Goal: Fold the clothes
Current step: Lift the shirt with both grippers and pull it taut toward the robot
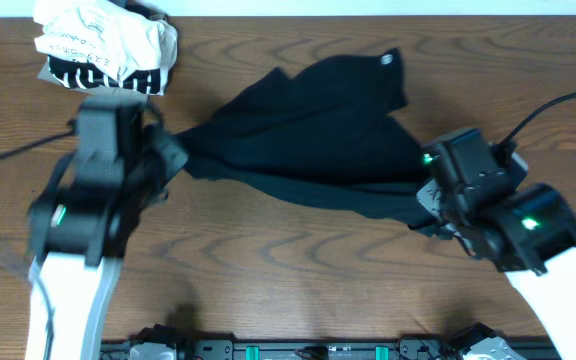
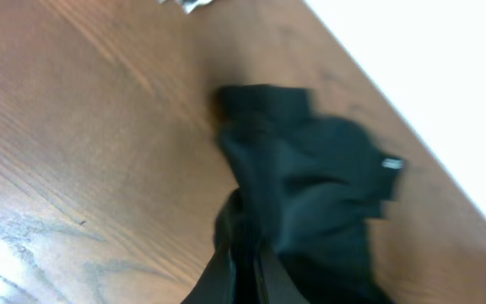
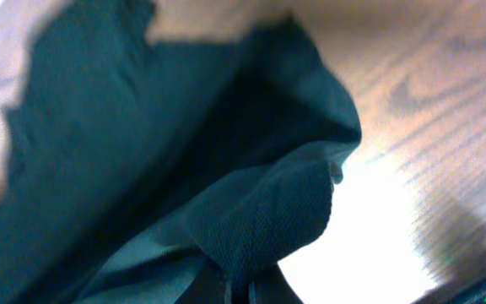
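1. Shirt, black and short-sleeved, lies stretched across the middle of the wooden desk, running from about 9 o'clock toward 4 o'clock in the overhead view, with a tiny white logo mark near its far edge at roughly 1 o'clock.
2. Left end effector is closed on the shirt's left end; the wrist view shows black fabric pinched between the narrow fingers and trailing away over the wood.
3. Right end effector is likewise clamped on the shirt's right end, with a bunched fold of cloth rising from between its fingers in the wrist view.
4. Both arms sit at opposite ends of the garment, the left arm at 8 o'clock and the right arm at 4 o'clock, with the cloth gathered into ridges between them.
5. White folded bundle with black lettering rests at 11 o'clock on the desk, apart from the shirt.
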Tool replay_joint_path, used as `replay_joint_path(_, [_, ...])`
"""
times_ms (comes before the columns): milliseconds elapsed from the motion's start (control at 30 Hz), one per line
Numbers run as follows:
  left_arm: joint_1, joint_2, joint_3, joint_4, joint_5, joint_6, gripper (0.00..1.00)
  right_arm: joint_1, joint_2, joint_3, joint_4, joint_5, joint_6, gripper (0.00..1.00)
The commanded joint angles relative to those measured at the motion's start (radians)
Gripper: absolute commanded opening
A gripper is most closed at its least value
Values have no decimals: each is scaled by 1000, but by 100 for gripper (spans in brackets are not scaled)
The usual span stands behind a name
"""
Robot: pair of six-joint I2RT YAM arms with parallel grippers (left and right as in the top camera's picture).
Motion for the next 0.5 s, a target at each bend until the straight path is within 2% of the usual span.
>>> replay_joint_path(0, [9,-129,-2,-13,-20,16,6,-10,-13,95,-22,28,-110,1])
replay_joint_path(233, [9,-356,39,-17,68,15,6,-10,-14,293,-94,-2,-205,1])
replay_joint_path(467, [9,-409,228,-79,188,11,6,-10,-14,499,-175,-39,-264,1])
